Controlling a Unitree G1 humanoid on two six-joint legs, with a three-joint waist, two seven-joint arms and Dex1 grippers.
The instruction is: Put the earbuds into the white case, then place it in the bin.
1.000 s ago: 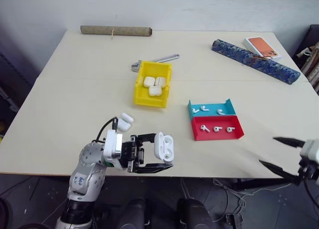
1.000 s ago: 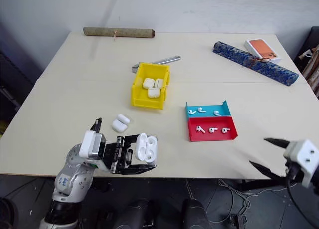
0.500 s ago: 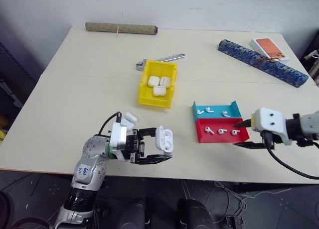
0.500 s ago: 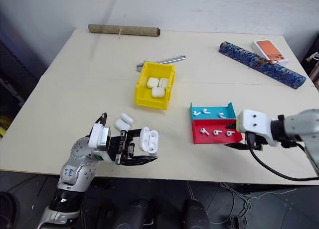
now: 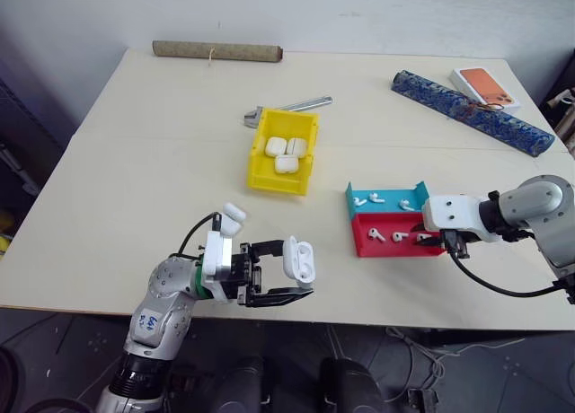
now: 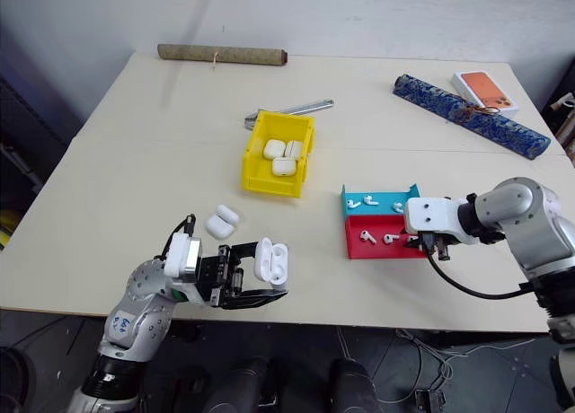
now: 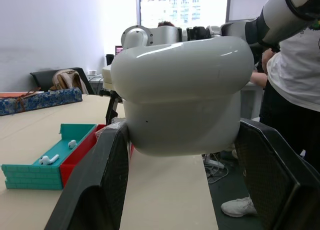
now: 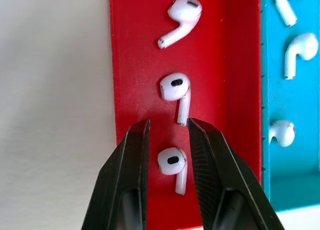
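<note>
Your left gripper was clamped on the open white case near the table's front edge. Your right gripper had its fingers narrowly apart around an earbud in the red tray, at four o'clock from the bin.

The place looks like an office or robotics lab: a plain pale table against a bare white wall, loose cables on the floor, and, in the left wrist view, a bright window facing buildings, a person standing close by.
</note>
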